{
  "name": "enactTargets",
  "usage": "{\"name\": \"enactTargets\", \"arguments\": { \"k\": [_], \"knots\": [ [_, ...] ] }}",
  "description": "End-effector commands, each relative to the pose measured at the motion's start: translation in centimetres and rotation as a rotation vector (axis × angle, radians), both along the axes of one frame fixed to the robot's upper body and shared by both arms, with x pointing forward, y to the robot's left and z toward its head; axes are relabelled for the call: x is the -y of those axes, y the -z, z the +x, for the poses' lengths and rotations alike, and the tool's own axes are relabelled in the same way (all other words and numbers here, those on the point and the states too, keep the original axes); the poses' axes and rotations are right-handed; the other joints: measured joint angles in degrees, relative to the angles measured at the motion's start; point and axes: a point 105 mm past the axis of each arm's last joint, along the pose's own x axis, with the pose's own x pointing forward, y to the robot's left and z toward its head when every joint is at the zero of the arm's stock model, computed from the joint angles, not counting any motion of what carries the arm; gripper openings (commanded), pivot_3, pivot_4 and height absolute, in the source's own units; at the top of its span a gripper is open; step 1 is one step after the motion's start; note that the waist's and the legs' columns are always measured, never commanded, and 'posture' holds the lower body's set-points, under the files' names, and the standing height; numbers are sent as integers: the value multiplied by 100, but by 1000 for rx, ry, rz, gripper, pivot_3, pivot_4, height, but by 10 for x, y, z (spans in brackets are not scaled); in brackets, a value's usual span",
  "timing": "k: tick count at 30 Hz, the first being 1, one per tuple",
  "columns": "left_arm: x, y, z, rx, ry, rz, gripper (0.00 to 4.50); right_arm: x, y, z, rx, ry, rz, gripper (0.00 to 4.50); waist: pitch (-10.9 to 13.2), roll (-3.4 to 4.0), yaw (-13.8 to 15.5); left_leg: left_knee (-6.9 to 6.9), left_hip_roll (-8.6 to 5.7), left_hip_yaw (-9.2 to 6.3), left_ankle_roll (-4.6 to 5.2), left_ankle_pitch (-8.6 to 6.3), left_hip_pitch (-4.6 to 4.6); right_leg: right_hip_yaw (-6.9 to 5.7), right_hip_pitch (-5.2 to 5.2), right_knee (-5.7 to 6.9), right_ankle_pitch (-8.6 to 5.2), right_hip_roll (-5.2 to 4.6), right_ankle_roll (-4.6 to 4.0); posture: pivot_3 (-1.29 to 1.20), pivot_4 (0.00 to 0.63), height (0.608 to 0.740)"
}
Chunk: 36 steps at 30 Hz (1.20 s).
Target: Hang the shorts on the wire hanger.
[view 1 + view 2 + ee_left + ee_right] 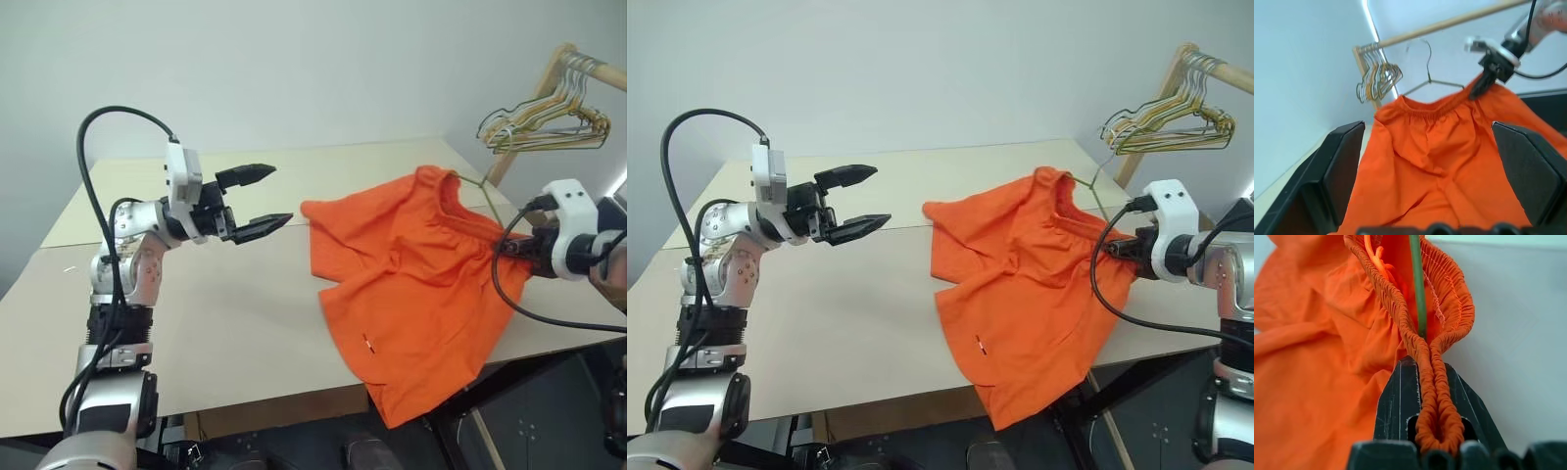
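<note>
table [225, 323]: big pale tabletop, everything below is placed off it.
shorts [411, 284]: bright orange, spread over the table's right side, one leg drooping off the front edge. Looks light and totally floppy, so it'll sag wherever it isn't held. The gathered waistband is the thickest, grippiest bit, so I'd say that's the place to grab, not the thin leg fabric.
rack [549, 93]: wooden, past the table's far right corner, with a bunch of yellowish spare hangers on it.
left gripper [263, 201]: hovering above the table's left half, well apart from the shorts, jaws spread wide and holding nothing, pointed toward the shorts.
right gripper [1432, 396]: at the table's right edge, pinched tight on the bunched waistband.
wire hanger [1427, 73]: thin, stiff, springy-looking. Its hook and neck stick out above the waistband toward the table's back right corner, and a wire runs inside the waistband opening. Probably slides easily through the cloth, so watch it slipping back out.
</note>
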Motion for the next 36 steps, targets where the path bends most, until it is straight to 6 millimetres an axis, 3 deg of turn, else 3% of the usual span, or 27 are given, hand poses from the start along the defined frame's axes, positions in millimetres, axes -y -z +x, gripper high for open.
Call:
{"name": "enactTargets", "arguments": {
  "k": [1,6,14,22,27,36],
  "knots": [
    [5,-20,-11,47,26,-82,4500,29,-27,-4,102,226,-33,90,-1,3,-35,-2,0,-1,0,0,0,0,0,-1,0,0,0,-243,0,740],
    [10,-20,-17,34,56,-125,4500,64,-23,-7,114,513,-109,90,-10,16,-142,-5,-1,3,0,0,7,6,6,-6,0,2,0,-251,0,740],
    [15,-20,-19,27,48,-153,4500,95,-34,-15,188,808,-492,90,-15,33,-289,-10,-5,17,0,0,9,18,7,-11,-3,3,5,-239,0,740],
    [35,-13,-19,6,25,-191,4500,113,-51,-10,321,1064,-321,90,-17,39,-386,-19,-9,19,1,0,22,37,17,-16,-5,2,8,-218,0,740],
    [35,-10,-22,1,31,-182,4500,126,-61,-9,379,1152,-214,90,-16,41,-389,-23,-10,20,1,0,24,43,17,-18,-5,3,9,-215,0,740],
    [35,-7,-23,6,34,-157,4500,144,-57,-4,369,1213,71,90,-16,47,-397,-33,-11,35,2,0,33,52,21,-26,-6,4,10,-215,0,740]
  ]
}}
